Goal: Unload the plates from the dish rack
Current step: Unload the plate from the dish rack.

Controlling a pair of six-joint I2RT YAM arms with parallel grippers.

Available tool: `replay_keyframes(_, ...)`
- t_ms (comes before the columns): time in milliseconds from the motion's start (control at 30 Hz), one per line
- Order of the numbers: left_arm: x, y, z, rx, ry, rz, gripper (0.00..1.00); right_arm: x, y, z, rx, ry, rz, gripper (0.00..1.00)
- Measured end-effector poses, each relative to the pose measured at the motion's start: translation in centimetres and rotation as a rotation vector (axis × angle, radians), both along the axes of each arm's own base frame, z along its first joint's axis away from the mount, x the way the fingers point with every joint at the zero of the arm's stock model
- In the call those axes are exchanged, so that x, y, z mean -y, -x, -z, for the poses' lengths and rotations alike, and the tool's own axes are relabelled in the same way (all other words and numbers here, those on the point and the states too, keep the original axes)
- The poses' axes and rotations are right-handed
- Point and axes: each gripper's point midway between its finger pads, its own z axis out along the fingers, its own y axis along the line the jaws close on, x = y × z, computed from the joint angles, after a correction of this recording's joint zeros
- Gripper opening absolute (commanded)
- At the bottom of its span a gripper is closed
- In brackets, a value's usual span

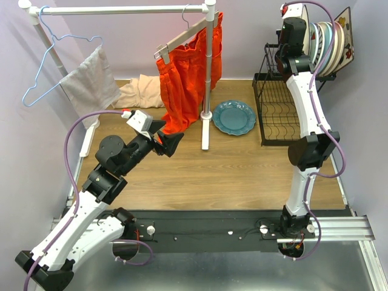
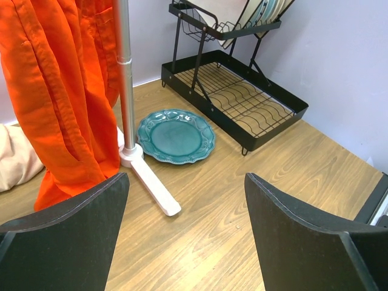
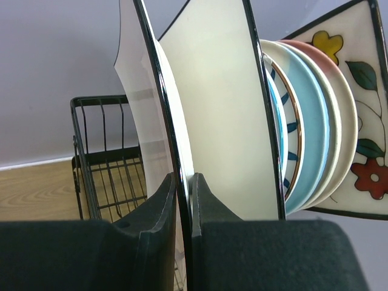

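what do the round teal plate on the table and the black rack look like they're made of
Round teal plate: probably glazed ceramic, given its soft sheen and embossed scalloped rim. Black wire dish rack: likely coated metal, given its thin rigid rods and even, fairly matte black finish.

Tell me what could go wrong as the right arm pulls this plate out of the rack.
1. The right gripper pinches only the thin rim of the square white plate; it may slip or swing once lifted.
2. The second square plate stands close beside it, so a skewed pull could knock it into the round plates behind.
3. The teal plate lies right beside the clothes rail foot, leaving a tight drop spot.
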Motion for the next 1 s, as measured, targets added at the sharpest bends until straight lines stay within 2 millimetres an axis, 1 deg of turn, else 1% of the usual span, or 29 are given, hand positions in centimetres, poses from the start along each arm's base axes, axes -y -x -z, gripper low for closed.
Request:
replay_keyframes(233, 0.1, -0.1, 0.1, -0.004, -0.002, 0.0, 0.86, 0.0, -0.3, -0.8, 0.029, 0.015, -0.008, 0.01)
replay_keyframes(667, 0.1, -0.3, 0.2, -0.007, -0.004, -0.004, 0.86, -0.1, -0.6, -0.6, 0.044, 0.011, -0.009, 0.01)
replay_keyframes(1000, 0.1, -0.5, 0.4, -0.011, -0.008, -0.003, 0.86, -0.1, -0.5, -1.7, 0.085, -0.004, -0.007, 0.01)
